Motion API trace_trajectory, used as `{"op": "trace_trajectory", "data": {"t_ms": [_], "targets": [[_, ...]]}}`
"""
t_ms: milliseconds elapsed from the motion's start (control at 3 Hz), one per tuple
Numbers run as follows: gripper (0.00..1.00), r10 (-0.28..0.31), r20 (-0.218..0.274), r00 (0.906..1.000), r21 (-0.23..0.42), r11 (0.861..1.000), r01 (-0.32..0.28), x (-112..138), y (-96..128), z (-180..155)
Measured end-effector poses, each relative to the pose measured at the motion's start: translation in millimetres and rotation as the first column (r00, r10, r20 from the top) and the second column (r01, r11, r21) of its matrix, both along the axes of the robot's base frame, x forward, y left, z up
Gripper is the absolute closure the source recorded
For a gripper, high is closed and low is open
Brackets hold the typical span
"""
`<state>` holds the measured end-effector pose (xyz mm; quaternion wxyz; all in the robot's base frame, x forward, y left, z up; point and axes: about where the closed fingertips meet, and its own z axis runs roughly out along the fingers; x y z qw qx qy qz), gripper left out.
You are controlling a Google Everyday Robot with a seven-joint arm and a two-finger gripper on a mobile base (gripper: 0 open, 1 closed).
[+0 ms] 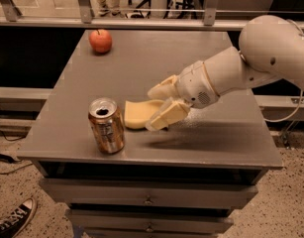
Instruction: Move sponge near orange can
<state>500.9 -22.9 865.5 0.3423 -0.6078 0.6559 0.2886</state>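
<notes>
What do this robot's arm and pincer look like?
The arm is made of smooth, rounded white shells, with a small dotted grille near the wrist. The pincer, over the table by the sponge, has two blunt cream fingers.

Grey flat-topped cabinet table (230, 148), with stacked drawers with small metal knobs (149, 201) below it. Speckled beige stone floor (290, 202). Grey metal railing posts (84, 4) stand behind the far edge. Black-and-white canvas sneaker (10, 224) at lower left. Light is warm and dim. Gripper (150, 110) sits low over the tabletop's centre, fingers spread.
</notes>
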Motion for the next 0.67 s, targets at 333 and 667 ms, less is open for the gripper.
{"op": "trace_trajectory", "data": {"t_ms": [333,667], "targets": [[0.00,0.005,-0.004,1.0000,-0.002,1.000,-0.005,-1,1,-1],[0.00,-0.014,0.037,0.9992,-0.007,1.000,0.014,8,-12,13]]}}
